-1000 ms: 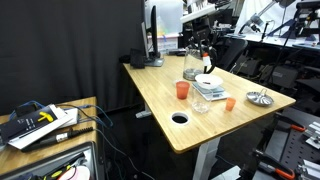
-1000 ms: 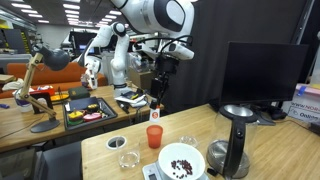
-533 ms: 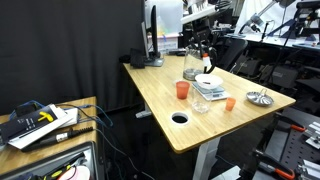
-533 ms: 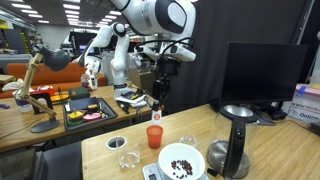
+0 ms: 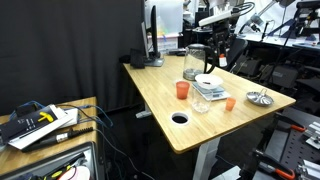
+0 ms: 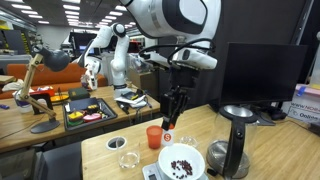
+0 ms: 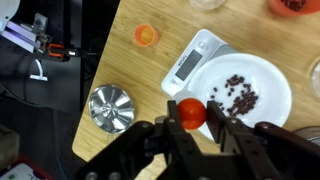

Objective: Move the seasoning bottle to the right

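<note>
My gripper (image 7: 191, 122) is shut on the seasoning bottle (image 7: 191, 112), seen from above as a round red cap between the fingers. In an exterior view the slim white bottle (image 6: 168, 124) hangs upright in the gripper (image 6: 171, 112), lifted above the table beside the orange cup (image 6: 153, 136). In an exterior view the gripper (image 5: 222, 47) is above the far side of the table, past the scale. Below the bottle in the wrist view are the wooden tabletop and the rim of the white plate of dark beans (image 7: 262, 75).
The plate (image 6: 181, 160) sits on a white scale (image 7: 192, 57). Nearby are a metal dish (image 7: 112, 107), a small orange-topped item (image 7: 146, 35), an orange cup (image 5: 181, 90), clear glasses (image 6: 127, 158), a glass jug (image 5: 193, 62) and a black stand (image 6: 237, 140). The table has a round hole (image 5: 179, 118).
The gripper has carried the bottle sideways, to the right in both exterior views, and a little lower, from beside the orange cup toward the plate and scale.
</note>
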Motion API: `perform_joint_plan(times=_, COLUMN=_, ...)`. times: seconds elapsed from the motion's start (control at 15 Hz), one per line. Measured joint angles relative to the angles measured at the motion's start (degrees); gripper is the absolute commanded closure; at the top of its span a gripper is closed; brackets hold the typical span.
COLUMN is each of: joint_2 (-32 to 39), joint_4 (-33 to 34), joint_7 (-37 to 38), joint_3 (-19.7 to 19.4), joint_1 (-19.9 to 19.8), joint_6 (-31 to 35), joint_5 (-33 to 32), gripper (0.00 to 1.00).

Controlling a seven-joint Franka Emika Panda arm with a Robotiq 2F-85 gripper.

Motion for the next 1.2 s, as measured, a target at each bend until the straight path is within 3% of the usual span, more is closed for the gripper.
perform_joint_plan(times=0.27, joint_2=-2.53, joint_4=-7.31, joint_7=6.33, joint_3=-2.66, joint_1=-3.51, joint_6=3.58, joint_5=1.30, gripper=0.92)
perform_joint_plan(times=0.53, joint_2=0.59, joint_4=-9.67, joint_7=14.76, joint_3=-3.45, joint_1=-5.40, joint_6=8.86, joint_5=4.19, gripper=0.92)
perform_joint_plan(times=0.6, joint_2=1.92, joint_4=-9.64, joint_7=16.99, joint_3=-3.50, joint_1=-5.57, joint_6=9.90, joint_5=4.67, gripper=0.67)
perform_joint_plan(times=0.93, joint_2=5.43, joint_4=-8.71, joint_7=21.61, joint_3=-3.48, joint_1=-5.56, joint_6=11.10, joint_5=4.86, gripper=0.67)
perform_joint_plan(times=1.0, joint_2=5.33, joint_4=-8.61, joint_7=21.66, joint_3=-3.48, joint_1=-5.56, joint_6=11.09, joint_5=4.87, gripper=0.92)
perform_joint_plan(times=1.2, joint_2=5.67, joint_4=-8.54, joint_7=21.67, joint_3=-3.29, joint_1=-5.56, joint_6=11.05, joint_5=4.96, gripper=0.92)
